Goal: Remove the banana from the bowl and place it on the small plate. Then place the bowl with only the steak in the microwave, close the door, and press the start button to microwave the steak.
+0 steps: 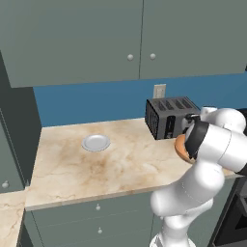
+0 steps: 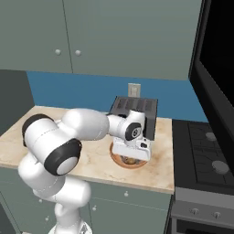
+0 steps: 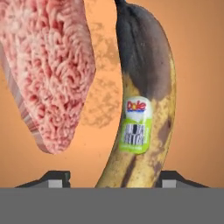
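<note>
Reaching down into the bowl (image 2: 119, 161), the gripper (image 3: 113, 179) has its fingers apart around the banana (image 3: 142, 109), beside the steak (image 3: 48, 70).

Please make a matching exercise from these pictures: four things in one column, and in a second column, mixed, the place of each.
Things:
1. banana
2. small plate
3. toaster
4. power socket

Places:
A. on the blue wall, above the toaster
B. alone on the left part of the counter
C. in the bowl, beside the steak
D. at the back of the counter, behind the bowl

Pairs: 1-C, 2-B, 3-D, 4-A
</note>
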You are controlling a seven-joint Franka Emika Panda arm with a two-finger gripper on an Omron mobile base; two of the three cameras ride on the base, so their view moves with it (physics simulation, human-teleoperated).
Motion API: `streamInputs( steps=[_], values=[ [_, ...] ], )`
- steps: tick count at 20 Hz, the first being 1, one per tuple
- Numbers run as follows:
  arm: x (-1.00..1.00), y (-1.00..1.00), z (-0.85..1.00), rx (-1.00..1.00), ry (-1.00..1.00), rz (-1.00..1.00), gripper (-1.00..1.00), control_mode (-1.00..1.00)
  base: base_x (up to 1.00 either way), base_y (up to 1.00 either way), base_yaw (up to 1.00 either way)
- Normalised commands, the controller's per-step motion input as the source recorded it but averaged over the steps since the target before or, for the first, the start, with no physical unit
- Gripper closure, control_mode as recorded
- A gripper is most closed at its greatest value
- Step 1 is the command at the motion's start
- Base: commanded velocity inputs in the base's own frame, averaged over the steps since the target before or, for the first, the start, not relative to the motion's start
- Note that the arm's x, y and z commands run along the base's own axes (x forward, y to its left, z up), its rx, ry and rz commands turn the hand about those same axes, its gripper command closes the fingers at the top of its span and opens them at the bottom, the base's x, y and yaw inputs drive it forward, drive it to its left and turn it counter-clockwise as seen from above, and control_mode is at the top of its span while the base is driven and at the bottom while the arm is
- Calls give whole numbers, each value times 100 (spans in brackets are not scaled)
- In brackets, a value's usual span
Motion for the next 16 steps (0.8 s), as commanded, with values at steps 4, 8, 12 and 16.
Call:
streamInputs(
  steps=[4, 8, 12, 16],
  values=[
    [0, 0, -4, 0, -1, 0, 100, -100, 0, 0, 0],
    [0, 0, 11, 0, 0, 0, 100, -100, 0, 0, 0],
    [-4, 0, 72, 0, -4, 0, 100, -100, 0, 0, 0],
    [0, 1, 90, -1, -4, 0, 100, -100, 0, 0, 0]
  ],
)
